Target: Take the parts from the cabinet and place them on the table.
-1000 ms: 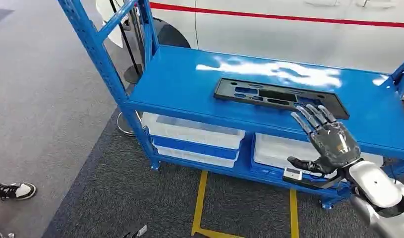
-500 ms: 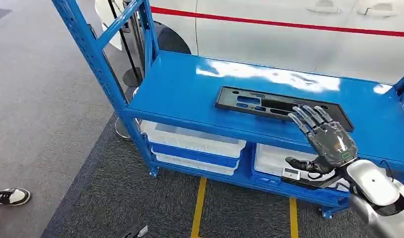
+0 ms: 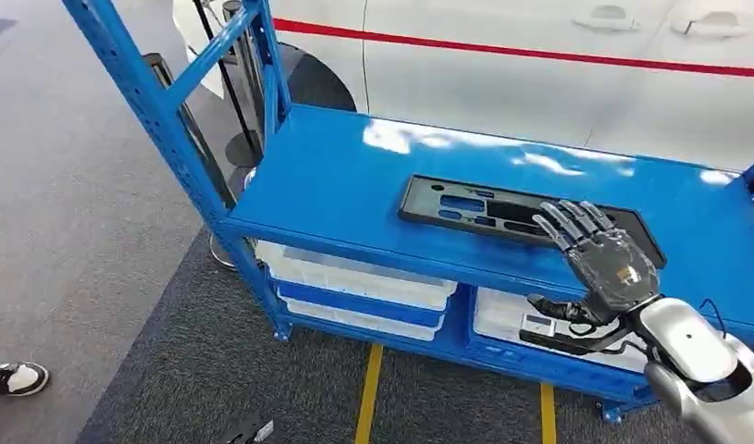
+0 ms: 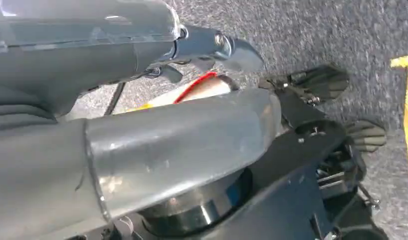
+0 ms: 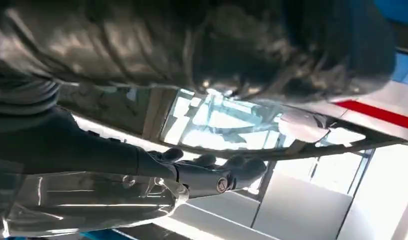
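Observation:
A flat black part point(image 3: 484, 205) with several cut-outs lies on the top shelf of the blue cabinet point(image 3: 354, 176). My right hand point(image 3: 602, 254) hovers at the part's near right end, its fingers point(image 3: 565, 222) spread out over the part and its thumb point(image 3: 553, 308) down below the shelf's front edge. It holds nothing. In the right wrist view the grey thumb point(image 5: 212, 181) sits apart from the dark fingers point(image 5: 272, 55). The left wrist view looks at grey carpet; the left hand's thumb point(image 4: 219, 44) shows, and its fingers are unclear.
White bins point(image 3: 359, 273) sit on the lower shelf. A blue upright point(image 3: 146, 102) stands at the cabinet's left front corner. A white car with a red stripe point(image 3: 539, 51) is right behind. Yellow floor lines point(image 3: 368, 393) and a person's shoe point(image 3: 12, 377) lie on the carpet.
The camera has shifted, so the cabinet sits lower and more to the left in the picture. My right hand's fingers have crept a little further over the black part.

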Controlling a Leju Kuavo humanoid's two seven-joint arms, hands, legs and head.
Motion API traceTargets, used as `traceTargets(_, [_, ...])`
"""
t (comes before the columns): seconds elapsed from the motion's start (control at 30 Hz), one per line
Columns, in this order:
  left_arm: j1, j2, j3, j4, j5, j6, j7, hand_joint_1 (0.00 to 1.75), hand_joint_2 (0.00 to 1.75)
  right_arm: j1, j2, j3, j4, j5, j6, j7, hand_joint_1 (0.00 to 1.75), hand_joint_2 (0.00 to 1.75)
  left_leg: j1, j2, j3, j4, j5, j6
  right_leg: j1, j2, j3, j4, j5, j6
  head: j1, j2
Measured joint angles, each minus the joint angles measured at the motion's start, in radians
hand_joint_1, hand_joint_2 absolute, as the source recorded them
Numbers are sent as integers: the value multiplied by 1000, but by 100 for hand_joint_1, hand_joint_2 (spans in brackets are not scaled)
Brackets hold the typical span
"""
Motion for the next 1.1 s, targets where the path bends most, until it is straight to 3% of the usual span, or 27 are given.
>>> traceTargets(0.03, [1, 0, 0, 0, 0, 0, 0, 0, 0, 0, 4, 0, 1, -4, 0, 0, 0, 0, 4, 1, 0, 12, -7, -6, -2, -1, 12, -7, -2, -4, 0, 0])
traceTargets(0.07, [0, 0, -1, 0, 0, 0, 0, 0, 0, -1, 7, 0, 3, -6, 0, 0, 0, 0, 5, 2, -21, 60, -26, -11, -4, -5, 22, -10, -7, -12, -2, 0])
traceTargets(0.1, [-1, -1, -1, 0, 0, 0, 0, 0, 0, -1, 12, 0, 4, -7, 0, 0, 0, 0, 9, 2, -63, 132, -53, -16, -4, -6, 27, -10, -12, -16, -2, 0])
traceTargets(0.13, [-2, -1, -1, 0, 0, 0, 0, 0, 0, 0, 20, 1, 6, -10, 1, 0, 0, 0, 13, 2, -123, 227, -84, -21, -4, -6, 32, -10, -18, -16, -2, 0])
traceTargets(0.17, [-1, -1, -1, 0, 0, 0, 1, 0, 0, 1, 25, 2, 9, -12, 2, 0, 0, 0, 15, 2, -167, 288, -97, -23, -4, -6, 36, -10, -23, -16, -3, 0])
traceTargets(0.2, [1, -1, -1, 0, 0, 0, 2, 0, 0, 2, 32, 3, 11, -16, 3, 0, 0, 0, 17, 3, -201, 320, -86, -25, -4, -5, 44, -9, -29, -15, -2, 0])
traceTargets(0.23, [3, 0, -1, 0, 0, 0, 4, 0, 0, 3, 38, 3, 14, -18, 4, 0, 0, 0, 19, 3, -206, 300, -50, -26, -5, -4, 53, -9, -36, -14, -2, 0])
traceTargets(0.3, [4, 1, -1, 0, 0, 0, 5, 0, 0, 3, 52, 3, 22, -24, 7, 0, 0, 0, 20, 3, -155, 142, 77, -23, -9, -3, 80, -9, -54, -7, -2, 0])
traceTargets(0.33, [4, 2, -1, 0, 0, 0, 5, 0, 0, 3, 57, 3, 24, -26, 8, 0, 0, 0, 20, 4, -125, 52, 128, -21, -10, -3, 93, -9, -64, -1, -2, 0])
traceTargets(0.4, [3, 1, -1, 2, 0, 0, 5, 0, 0, 1, 68, 3, 34, -31, 10, -1, 0, 0, 10, 1, -97, 20, 99, -13, -5, -1, 94, -10, -72, 12, -3, 0])
traceTargets(0.43, [1, 1, -1, 2, 0, 0, 5, 0, 0, 2, 71, 3, 39, -32, 10, -2, 0, 0, 9, 2, -101, 22, 92, -5, -5, -2, 92, -14, -71, 16, -2, 0])
traceTargets(0.53, [7, 1, -1, 2, 0, 0, 6, 0, 0, 4, 82, 3, 48, -36, 9, -5, 0, 0, 16, 1, -80, -1, 89, 17, -9, -4, 105, -19, -85, 35, -2, 0])
traceTargets(0.57, [6, 2, -2, 2, 0, 0, 5, 0, 0, 2, 86, 3, 53, -37, 9, -7, 0, 0, 15, 2, -71, -7, 86, 23, -7, -5, 93, 14, -97, 35, -2, 0])
traceTargets(0.67, [2, 3, -1, 2, 0, 0, 5, 0, 0, 9, 95, 3, 71, -39, 10, -8, 0, 0, 10, 1, -60, -6, 72, 37, -8, -5, -53, 248, -176, 39, -2, 0])
traceTargets(0.7, [3, 3, -1, 2, 0, 1, 5, 0, 0, 16, 100, 4, 76, -40, 10, -10, 0, 0, 7, 0, -53, -5, 66, 38, -7, -5, -93, 296, -174, 39, -2, 0])
traceTargets(0.73, [5, 3, -1, 2, 0, 1, 6, 0, 0, 20, 104, 5, 82, -42, 10, -11, 0, 0, 5, 0, -43, -4, 58, 38, -7, -5, -107, 289, -142, 37, -2, 0])
traceTargets(0.77, [7, 3, -1, 2, 0, 2, 6, 0, 0, 21, 107, 6, 87, -43, 10, -11, 0, 0, 3, -1, -32, -3, 50, 38, -6, -5, -97, 239, -91, 32, -2, 0])
traceTargets(0.8, [7, 3, -1, 2, 0, 2, 6, 0, 0, 20, 110, 6, 91, -44, 10, -11, 0, 0, 0, -2, -16, -2, 39, 37, -4, -5, -65, 148, -19, 24, -2, 0])
traceTargets(0.83, [6, 3, -2, 2, 0, 2, 6, 0, 0, 20, 111, 6, 93, -46, 10, -11, 0, 175, -1, -2, -5, -2, 30, 36, 2, -5, -37, 67, 35, 15, -2, 0])
traceTargets(0.87, [10, 1, -2, 3, 0, 2, 6, 0, 0, 20, 112, 6, 99, -47, 10, -12, 0, 175, 1, -3, -6, -6, 22, 33, 7, -7, -19, 34, 33, 3, -2, 0])
traceTargets(0.9, [1, 1, -1, 3, 0, 2, 6, 0, 0, 20, 114, 7, 102, -48, 10, -12, 0, 175, -5, -3, -4, 3, 18, 26, 14, -7, -13, 12, 37, 2, -2, 0])
traceTargets(0.93, [0, 2, -1, 4, 0, 5, 5, 0, 0, 18, 115, 8, 105, -49, 11, -15, 0, 175, 2, -4, -10, 2, 20, 19, 18, -7, -7, -2, 21, 0, -1, 0])
traceTargets(0.97, [2, 2, -1, 5, 0, 9, 0, 0, 0, 18, 117, 8, 108, -51, 14, -13, 0, 175, 3, -3, -9, -6, 21, 17, 19, -5, -8, -6, 21, -1, -2, 0])
traceTargets(1.0, [4, 2, -2, 5, 0, 16, -3, 0, 0, 21, 120, 8, 110, -54, 18, -8, 0, 175, -2, -1, -7, 0, 20, 19, 10, -4, -2, -17, 26, 7, -2, 0])
traceTargets(1.03, [5, 2, -1, 5, 1, 23, -6, 0, 0, 22, 123, 8, 114, -57, 27, -6, 0, 175, -1, -1, -6, -2, 29, 19, 12, -2, 1, -20, 25, 9, -3, 0])
traceTargets(1.1, [4, 2, -2, 5, 1, 23, -13, 0, 0, 27, 129, 8, 122, -59, 41, -4, 0, 175, -1, 0, 2, -12, 24, 18, 12, 0, 4, -21, 20, 8, -3, 0])
